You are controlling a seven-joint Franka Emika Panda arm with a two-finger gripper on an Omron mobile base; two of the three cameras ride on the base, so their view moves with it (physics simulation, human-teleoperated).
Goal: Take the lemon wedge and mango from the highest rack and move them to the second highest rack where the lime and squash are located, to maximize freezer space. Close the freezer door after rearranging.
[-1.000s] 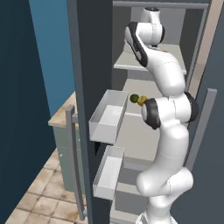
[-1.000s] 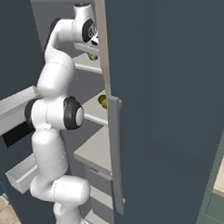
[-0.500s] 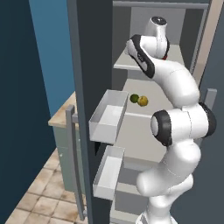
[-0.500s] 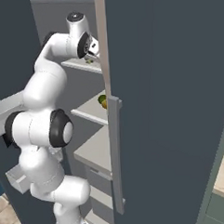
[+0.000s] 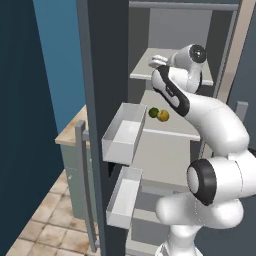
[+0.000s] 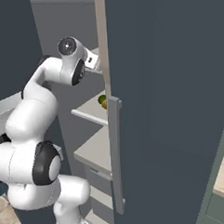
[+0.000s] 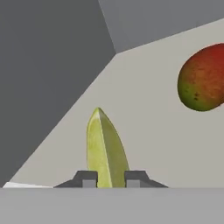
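Standing wide open at nine o'clock, the freezer door (image 5: 60, 100) left us free reach to the highest rack (image 5: 145, 72), where our gripper (image 7: 108, 178) had its tips closed on the lemon wedge (image 7: 105, 148), pinched at its base so it could lift clear. We judged the mango (image 7: 202, 78), resting at two o'clock, next. Below, lime (image 5: 153, 113) touched squash (image 5: 163, 115) on the second highest rack (image 5: 175, 130).

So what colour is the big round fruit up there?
The mango is red-orange with a green-yellow patch, clearest in the hand view.
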